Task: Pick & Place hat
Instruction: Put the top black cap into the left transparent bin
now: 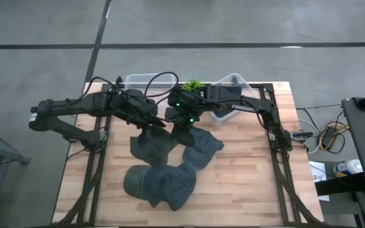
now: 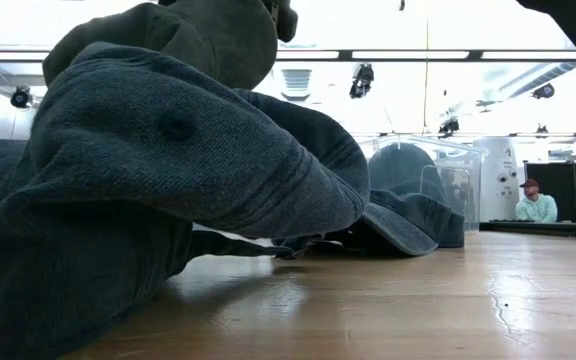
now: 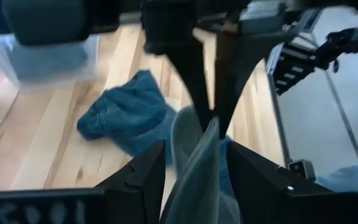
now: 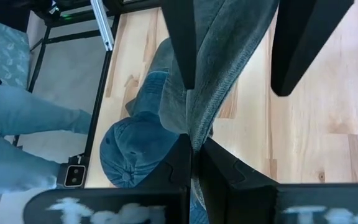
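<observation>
left gripper (image 1: 149, 128): its fingers stand open around a fold of grey-blue cloth, the same hat that hangs between both arms; in the left wrist view the cloth rises up between the near dark fingers (image 3: 194, 81) toward the other arm's narrow tips.
right gripper (image 1: 181, 130): it comes in from the far right side of the table and closes on the same cloth; in the right wrist view a strip of denim runs straight between its own fingers (image 4: 178, 162), which are nearly touching, so the grip looks narrow and firm.
held hat (image 1: 157, 147): a dark denim cap at mid table, lifted at its far edge by the right claw while its lower part hangs clear of the wood; likely the right arm holds it up to spread the limp cloth so it can be carried without folding.
other hats: one lies near the front (image 1: 160, 183), crown button showing close in the low view (image 2: 176, 124); another lies just right of the held one (image 1: 203, 147), and they overlap in a loose heap.
clear bin (image 1: 233, 85): at the far edge, just behind the right arm, with a blue shape inside it in the low view (image 2: 408, 170); a likely place for the hat, though i cannot be sure.
second tub (image 1: 135, 82): beside it on the far left.
green plant (image 1: 193, 84): between the two containers.
table (image 1: 246, 190): bare wood at front right.
person (image 2: 536, 203): seated far off in the room behind.
risk: the hanging part may drag the neighbouring caps along if it dips.
</observation>
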`<state>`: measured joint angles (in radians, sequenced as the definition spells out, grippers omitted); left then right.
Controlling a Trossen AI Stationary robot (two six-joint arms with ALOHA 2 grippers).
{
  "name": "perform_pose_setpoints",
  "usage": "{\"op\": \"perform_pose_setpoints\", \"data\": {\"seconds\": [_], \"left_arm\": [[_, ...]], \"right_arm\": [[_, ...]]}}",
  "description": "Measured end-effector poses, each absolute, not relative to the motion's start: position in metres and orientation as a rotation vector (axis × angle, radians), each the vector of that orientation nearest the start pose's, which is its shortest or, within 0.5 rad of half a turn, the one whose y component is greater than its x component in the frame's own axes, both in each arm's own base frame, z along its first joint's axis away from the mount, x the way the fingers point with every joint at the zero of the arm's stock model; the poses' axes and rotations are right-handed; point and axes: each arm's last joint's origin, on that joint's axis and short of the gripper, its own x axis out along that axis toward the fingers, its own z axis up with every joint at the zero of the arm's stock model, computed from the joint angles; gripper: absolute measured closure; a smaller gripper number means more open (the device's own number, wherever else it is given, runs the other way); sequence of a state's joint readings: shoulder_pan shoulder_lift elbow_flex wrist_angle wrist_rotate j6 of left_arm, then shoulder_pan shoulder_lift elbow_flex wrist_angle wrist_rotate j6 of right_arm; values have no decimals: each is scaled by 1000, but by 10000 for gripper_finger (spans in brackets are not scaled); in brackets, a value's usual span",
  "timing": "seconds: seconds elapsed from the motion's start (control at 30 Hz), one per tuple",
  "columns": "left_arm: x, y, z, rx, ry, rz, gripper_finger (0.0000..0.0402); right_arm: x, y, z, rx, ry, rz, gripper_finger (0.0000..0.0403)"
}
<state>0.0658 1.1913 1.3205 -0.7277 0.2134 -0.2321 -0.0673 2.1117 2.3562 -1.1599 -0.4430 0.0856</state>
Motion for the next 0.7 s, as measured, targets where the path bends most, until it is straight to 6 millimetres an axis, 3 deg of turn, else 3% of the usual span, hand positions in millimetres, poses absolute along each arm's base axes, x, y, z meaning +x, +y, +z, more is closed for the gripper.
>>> {"op": "perform_pose_setpoints", "data": {"seconds": [0.7], "left_arm": [[237, 10, 381, -306, 649, -97, 258]], "right_arm": [[436, -17, 373, 309, 907, 314, 391]]}}
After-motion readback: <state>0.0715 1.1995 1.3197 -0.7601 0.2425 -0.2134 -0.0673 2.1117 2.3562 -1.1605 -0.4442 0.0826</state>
